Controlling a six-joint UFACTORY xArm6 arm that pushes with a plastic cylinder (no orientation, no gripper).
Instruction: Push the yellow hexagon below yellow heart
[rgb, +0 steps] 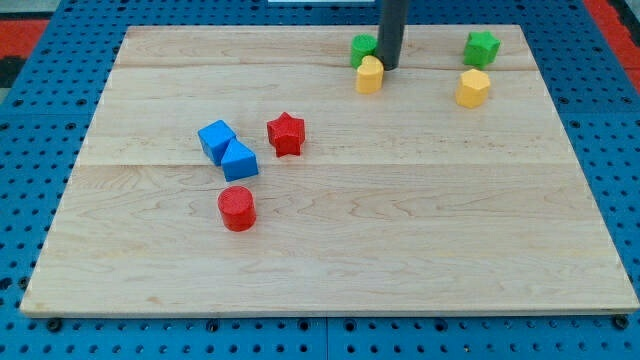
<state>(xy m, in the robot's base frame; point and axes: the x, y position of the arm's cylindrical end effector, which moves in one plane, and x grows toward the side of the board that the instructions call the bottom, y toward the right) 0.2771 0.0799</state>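
Observation:
The yellow hexagon (473, 88) lies near the view's top right on the wooden board (330, 250). The yellow heart (370, 75) lies to its left, near the top middle. My tip (388, 67) comes down from the view's top edge and stands just right of the yellow heart, touching or almost touching it. The rod hides part of a green block (361, 48) that lies just above the heart. The hexagon is well to the right of my tip, apart from it.
A green star-like block (482, 46) lies just above the yellow hexagon. A blue cube (216, 138) and another blue block (239, 161) touch at the left middle, with a red star (286, 133) beside them and a red cylinder (237, 208) below.

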